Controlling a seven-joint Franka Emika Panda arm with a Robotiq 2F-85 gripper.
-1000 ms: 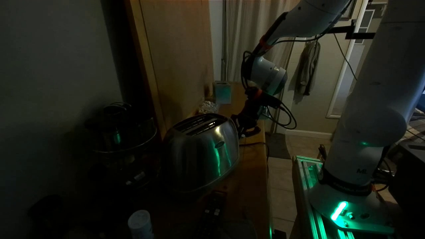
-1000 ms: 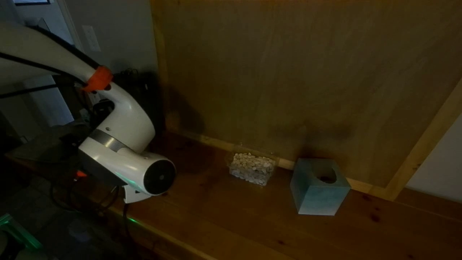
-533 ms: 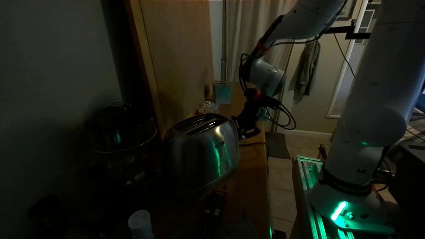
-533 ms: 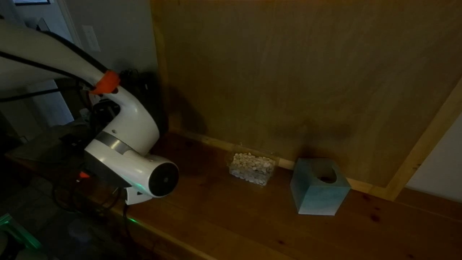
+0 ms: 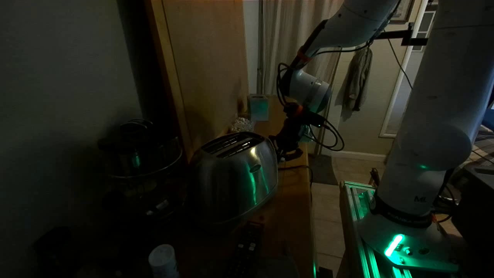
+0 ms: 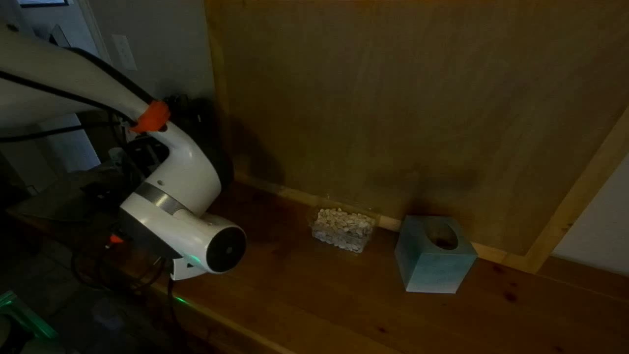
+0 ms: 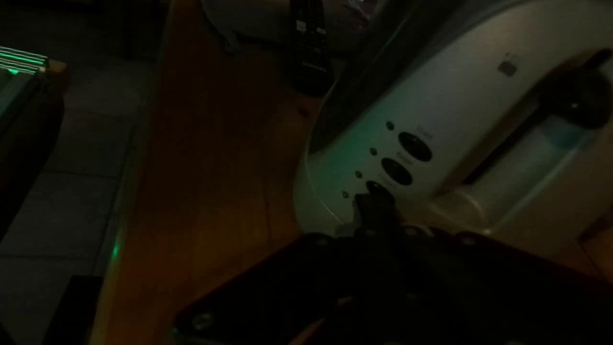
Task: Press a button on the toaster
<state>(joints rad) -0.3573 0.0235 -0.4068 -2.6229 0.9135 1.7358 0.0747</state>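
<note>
The shiny steel toaster [image 5: 231, 177] stands on the wooden counter in an exterior view, slots up. In the wrist view its control end [image 7: 459, 81] shows oval dark buttons [image 7: 415, 146], small indicator lights and a dark lever [image 7: 577, 98] in a slot. My gripper [image 7: 376, 206] is shut with nothing seen between its fingers. Its tips overlap the lower part of the lowest visible button [image 7: 380, 189]; whether they touch it I cannot tell. Anything below that button is hidden by the fingers. In an exterior view the dark gripper [image 5: 287, 144] is at the toaster's far end, partly hidden by it.
A remote [image 7: 311, 52] lies beside the toaster. A white cylinder [image 5: 163, 260] and a dark pot-like appliance [image 5: 139, 154] stand nearby. A clear box of pale pieces [image 6: 344, 228] and a blue tissue box [image 6: 436, 255] stand along the wooden panel. The counter edge [image 7: 119, 230] is close.
In an exterior view the arm's wrist has shifted slightly right and down. In the view with the toaster, the upper arm has moved slightly left; the gripper has hardly moved. The toaster has not moved.
</note>
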